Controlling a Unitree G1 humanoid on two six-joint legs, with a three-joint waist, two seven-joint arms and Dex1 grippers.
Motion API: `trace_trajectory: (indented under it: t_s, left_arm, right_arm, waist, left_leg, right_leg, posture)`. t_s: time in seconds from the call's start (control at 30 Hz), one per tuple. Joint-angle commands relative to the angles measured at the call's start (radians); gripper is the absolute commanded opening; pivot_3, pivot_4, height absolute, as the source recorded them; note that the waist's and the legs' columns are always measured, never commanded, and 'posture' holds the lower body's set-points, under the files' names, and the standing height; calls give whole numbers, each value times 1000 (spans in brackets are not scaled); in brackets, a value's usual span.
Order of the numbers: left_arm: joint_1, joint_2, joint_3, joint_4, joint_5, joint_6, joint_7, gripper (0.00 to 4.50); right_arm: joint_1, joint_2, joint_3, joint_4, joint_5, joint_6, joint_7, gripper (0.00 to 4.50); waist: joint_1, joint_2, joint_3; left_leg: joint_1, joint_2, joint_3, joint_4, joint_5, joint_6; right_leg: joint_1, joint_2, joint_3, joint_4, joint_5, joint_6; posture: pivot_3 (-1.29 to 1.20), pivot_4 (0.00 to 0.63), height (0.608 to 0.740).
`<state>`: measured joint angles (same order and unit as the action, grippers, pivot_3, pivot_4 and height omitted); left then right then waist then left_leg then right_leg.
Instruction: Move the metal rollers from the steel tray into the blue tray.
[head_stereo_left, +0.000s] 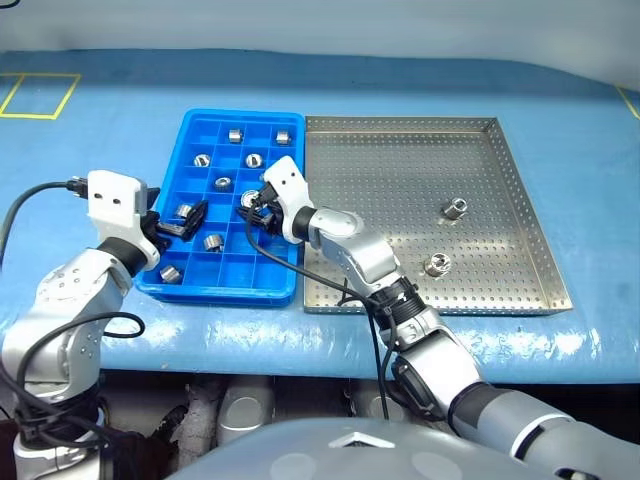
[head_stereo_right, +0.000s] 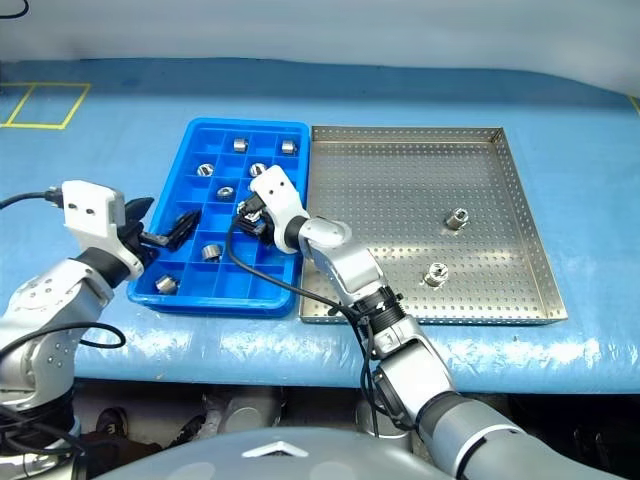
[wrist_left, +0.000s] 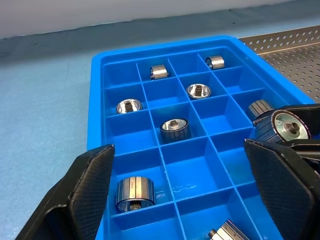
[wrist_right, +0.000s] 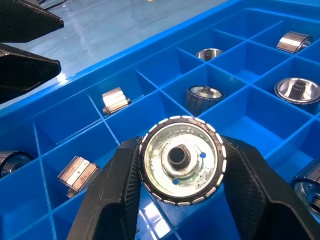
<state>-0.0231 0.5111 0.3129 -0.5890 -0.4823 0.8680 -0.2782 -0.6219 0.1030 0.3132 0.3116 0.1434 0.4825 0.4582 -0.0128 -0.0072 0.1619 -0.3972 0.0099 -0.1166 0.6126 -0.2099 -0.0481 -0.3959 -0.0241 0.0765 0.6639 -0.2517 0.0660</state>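
The blue tray (head_stereo_left: 240, 114) lies left of the steel tray (head_stereo_left: 400, 190), their long sides touching. Several metal rollers (head_stereo_left: 223, 183) sit in the blue tray's compartments. Two more rollers (head_stereo_left: 455, 209) (head_stereo_left: 437, 265) stand on the steel tray's right half. My right gripper (head_stereo_left: 252, 205) hangs over the blue tray's right-hand compartments, shut on a metal roller (wrist_right: 181, 160) whose flat face with its dark centre hole looks toward the wrist camera. My left gripper (head_stereo_left: 185, 222) is open over the tray's near left part, nothing between its fingers (wrist_left: 85, 190).
Both trays rest on a pale blue table cover (head_stereo_left: 100, 150). Yellow tape (head_stereo_left: 40, 95) marks a rectangle at the far left. A black cable (head_stereo_left: 300, 268) loops from my right wrist across the blue tray's near right corner.
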Motion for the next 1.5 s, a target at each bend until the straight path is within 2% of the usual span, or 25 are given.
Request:
trace_trajectory:
  t_s: [0.03, 0.13, 0.3, 0.43, 0.57, 0.73, 0.93, 1.33, 1.43, 1.5]
  left_arm:
    - [-25, 1, -5, -9, -3, -5, 1, 4500]
    - [-37, -2, -26, 1, 0, -4, -1, 4500]
    - [-65, -17, -88, 11, -21, -13, -37, 4500]
    - [-94, -27, -167, 33, -27, -35, -94, 4500]
    - [-137, -57, -234, 68, -23, -87, -145, 4500]
    - [-225, -118, -301, 146, -14, -122, -167, 4500]
    - [-269, -125, -327, 179, -12, -138, -191, 4500]
    - [-245, -121, -330, 161, 10, -122, -162, 4500]
    - [-239, -119, -322, 161, 13, -120, -149, 4500]
    - [-237, -122, -314, 161, 11, -118, -141, 4500]
  right_arm:
    - [-11, 21, -24, -17, 8, -28, -3, 3298]
    - [0, 21, -38, -45, -2, -75, -20, 4242]
    - [53, -33, -92, -282, -37, -40, -125, 4242]
    - [153, -136, -193, -559, -78, 88, -226, 4242]
    - [277, -249, -319, -669, -155, 155, -326, 4242]
    - [345, -267, -473, -603, -133, 130, -402, 4242]
    - [332, -247, -543, -438, -86, 13, -416, 4242]
    - [272, -235, -563, -204, -29, -71, -428, 4242]
    - [267, -233, -560, -180, -19, -21, -442, 3711]
    - [266, -230, -560, -177, -15, -14, -452, 3027]
  waist:
    - [0, 0, 0]
    - [-2, 0, 0]
    - [-1, 1, 0]
    - [0, 0, 0]
    - [-13, 1, 0]
    - [-50, 2, 0]
    - [-103, 2, 0]
    - [-100, 3, 0]
    - [-95, 3, 0]
    - [-92, 3, 0]
  left_leg:
    - [0, 0, 0, 0, 0, 0]
    - [0, 0, -1, 0, 0, 0]
    - [-1, 0, -1, 0, 0, 0]
    - [-3, -2, -2, 0, 0, -1]
    - [-3, -2, -2, 0, 0, -1]
    - [-3, -1, 0, 0, 0, -1]
    - [-1, -1, 3, 0, 0, 0]
    - [-1, -2, 3, 1, 0, 0]
    - [-1, -2, 3, 0, 0, 0]
    - [-1, -2, 2, 0, 0, 0]
  right_leg:
    - [0, 0, 0, 0, 0, 0]
    - [0, 0, -1, 0, 0, 0]
    - [-1, 0, -1, 0, 0, -1]
    - [-1, -2, -2, -2, 0, -1]
    - [0, -2, -2, -3, 0, -1]
    - [-1, -1, -1, -1, -1, -1]
    - [-1, 0, 4, 1, -1, -1]
    - [0, 1, 6, 1, 0, 0]
    - [0, 1, 6, 1, 0, 0]
    - [0, 1, 6, 1, 0, 0]
  posture:
    - [121, 150, 740]
    - [110, 150, 740]
    - [65, 150, 740]
    - [22, 150, 740]
    - [-36, 150, 740]
    - [-93, 150, 740]
    - [-101, 150, 740]
    - [-55, 150, 740]
    - [-46, 150, 740]
    - [-46, 150, 740]
